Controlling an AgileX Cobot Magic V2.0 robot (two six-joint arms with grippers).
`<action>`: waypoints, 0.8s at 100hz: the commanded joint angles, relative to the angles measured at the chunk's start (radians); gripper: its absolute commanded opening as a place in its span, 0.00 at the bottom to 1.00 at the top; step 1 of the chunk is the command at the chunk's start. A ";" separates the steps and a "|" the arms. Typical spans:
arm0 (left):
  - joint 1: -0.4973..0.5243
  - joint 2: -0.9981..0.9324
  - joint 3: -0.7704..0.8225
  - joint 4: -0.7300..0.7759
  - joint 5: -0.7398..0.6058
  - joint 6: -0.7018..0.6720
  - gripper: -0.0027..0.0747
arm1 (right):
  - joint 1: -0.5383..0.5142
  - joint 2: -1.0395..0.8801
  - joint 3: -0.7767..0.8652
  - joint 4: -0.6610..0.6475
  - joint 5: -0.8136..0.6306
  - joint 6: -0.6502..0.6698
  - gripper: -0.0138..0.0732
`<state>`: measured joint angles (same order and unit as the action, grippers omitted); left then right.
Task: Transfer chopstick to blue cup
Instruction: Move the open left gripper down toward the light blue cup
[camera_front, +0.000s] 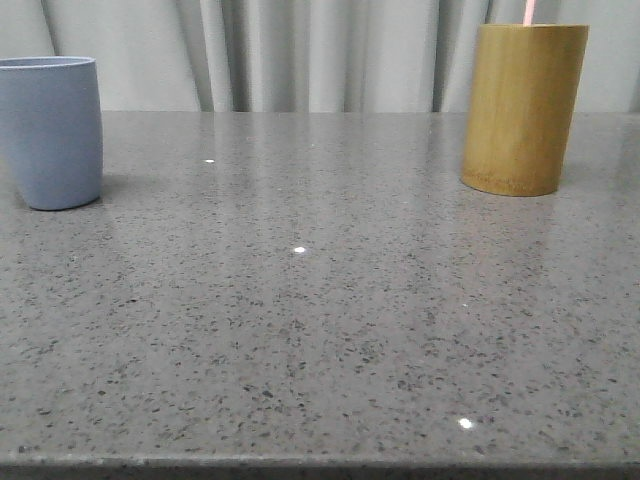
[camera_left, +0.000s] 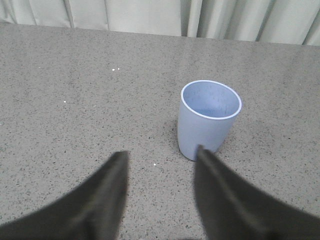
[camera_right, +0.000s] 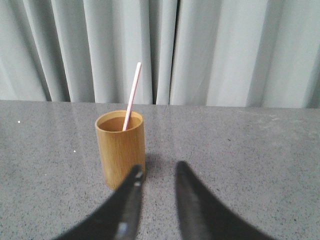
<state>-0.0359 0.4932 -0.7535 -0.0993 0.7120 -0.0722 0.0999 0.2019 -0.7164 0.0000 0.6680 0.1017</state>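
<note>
- The chopstick leans in the bamboo holder, so your right hand waits near it, released.
- Your left hand hangs released beside the empty blue cup.

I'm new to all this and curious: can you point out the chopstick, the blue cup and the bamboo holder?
chopstick (camera_right: 132, 92): right wrist view, middle of its bare shaft.
blue cup (camera_left: 205, 135): left wrist view, outer wall.
bamboo holder (camera_front: 522, 110): front view, middle of its side.
</note>
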 joint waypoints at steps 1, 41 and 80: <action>0.002 0.014 -0.036 -0.012 -0.070 -0.011 0.67 | -0.005 0.024 -0.031 0.000 -0.070 -0.001 0.70; 0.002 0.018 -0.036 -0.024 -0.048 -0.011 0.66 | -0.005 0.024 -0.031 0.000 -0.075 -0.001 0.86; 0.002 0.302 -0.174 -0.151 -0.128 0.019 0.66 | -0.005 0.024 -0.030 0.000 -0.064 -0.001 0.86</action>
<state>-0.0359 0.7019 -0.8503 -0.2136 0.6686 -0.0722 0.0999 0.2019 -0.7164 0.0000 0.6724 0.1017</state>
